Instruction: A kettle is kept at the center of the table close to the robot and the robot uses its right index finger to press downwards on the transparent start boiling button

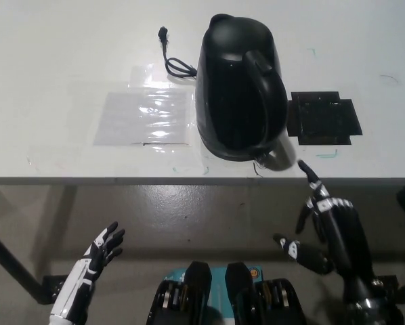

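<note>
White left hand [97, 261] rests open and empty at your lower left, black right hand [324, 227] lower right, fingers mostly curled, one tip near the table [53, 54] edge below the upper-centre black kettle [240, 88].

table [53, 54]: white, matte, fills the upper half of what I see | front edge runs straight across below it | floor [202, 210]: grey, smooth, dimly lit beneath | table leg [13, 267]: dark, slanting at lower left | light: soft, even on the tabletop
</note>
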`<action>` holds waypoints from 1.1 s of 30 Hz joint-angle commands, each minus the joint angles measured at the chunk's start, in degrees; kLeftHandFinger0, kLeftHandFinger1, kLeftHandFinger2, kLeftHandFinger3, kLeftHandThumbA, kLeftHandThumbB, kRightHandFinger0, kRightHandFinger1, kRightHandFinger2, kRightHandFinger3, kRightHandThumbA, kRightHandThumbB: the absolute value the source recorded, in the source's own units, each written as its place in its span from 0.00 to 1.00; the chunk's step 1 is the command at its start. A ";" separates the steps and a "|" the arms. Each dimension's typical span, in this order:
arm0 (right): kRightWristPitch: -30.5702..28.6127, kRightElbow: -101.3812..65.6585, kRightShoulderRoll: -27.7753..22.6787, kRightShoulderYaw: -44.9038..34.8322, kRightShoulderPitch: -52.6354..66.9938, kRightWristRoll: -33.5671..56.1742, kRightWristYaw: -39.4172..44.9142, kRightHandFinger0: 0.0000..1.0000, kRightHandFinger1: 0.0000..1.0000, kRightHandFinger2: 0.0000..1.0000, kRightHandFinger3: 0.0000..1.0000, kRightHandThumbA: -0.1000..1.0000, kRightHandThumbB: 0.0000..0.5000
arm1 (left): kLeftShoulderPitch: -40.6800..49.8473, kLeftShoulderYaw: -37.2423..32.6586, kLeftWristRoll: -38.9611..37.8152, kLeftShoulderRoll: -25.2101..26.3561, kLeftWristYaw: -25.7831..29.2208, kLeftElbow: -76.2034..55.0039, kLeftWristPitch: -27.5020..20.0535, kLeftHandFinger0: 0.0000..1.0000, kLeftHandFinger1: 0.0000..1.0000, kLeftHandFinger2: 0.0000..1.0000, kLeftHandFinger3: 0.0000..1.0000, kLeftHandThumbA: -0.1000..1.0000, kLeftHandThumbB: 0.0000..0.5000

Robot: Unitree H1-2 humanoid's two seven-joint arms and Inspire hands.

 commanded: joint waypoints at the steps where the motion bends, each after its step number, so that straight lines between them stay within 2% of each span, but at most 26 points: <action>1: 5.67 -1.36 0.88 1.68 -2.84 -7.49 0.70 0.00 0.00 0.14 1.00 1.00 0.52 | -0.47 -0.10 -1.38 1.04 -1.64 -2.19 -4.00 1.00 1.00 1.00 1.00 1.00 0.83; 5: 7.30 0.21 0.65 2.52 -4.25 -8.70 0.46 0.00 0.00 0.00 1.00 0.99 0.51 | -0.86 -0.09 -1.37 0.98 -1.74 -2.03 -4.04 1.00 1.00 1.00 1.00 1.00 0.84; 9: 8.60 1.54 0.53 3.28 -5.16 -9.25 0.57 0.00 0.00 0.00 1.00 0.99 0.50 | -0.84 -0.01 -0.89 0.83 -1.70 -1.97 -4.12 1.00 1.00 1.00 1.00 1.00 0.86; 13: 9.75 3.38 0.47 3.93 -6.21 -9.23 0.50 0.00 0.00 0.00 1.00 0.98 0.50 | -0.84 -0.11 -0.99 0.85 -1.95 -1.92 -4.41 1.00 1.00 1.00 1.00 1.00 0.82; 18: 10.68 5.94 0.25 4.88 -7.51 -9.57 -0.04 0.00 0.00 0.00 1.00 1.00 0.48 | -0.97 0.09 -1.00 0.87 -1.97 -1.82 -4.64 1.00 1.00 1.00 1.00 1.00 0.85; 25: 11.74 8.91 -0.53 5.83 -8.44 -10.17 -0.98 0.00 0.00 0.00 1.00 1.00 0.49 | -0.74 0.02 -0.93 0.90 -2.09 -1.75 -4.85 1.00 1.00 1.00 1.00 1.00 0.82; 28: 12.42 10.01 -0.69 5.98 -8.86 -9.85 -0.75 0.00 0.00 0.00 1.00 1.00 0.48 | -0.65 0.01 -0.75 0.83 -2.01 -1.89 -4.55 1.00 1.00 1.00 1.00 1.00 0.85; 33: 12.62 12.29 -1.02 6.41 -10.06 -9.86 -1.38 0.00 0.00 0.00 1.00 1.00 0.48 | -0.64 0.17 -0.87 0.63 -1.79 -1.78 -4.69 1.00 1.00 1.00 1.00 1.00 0.84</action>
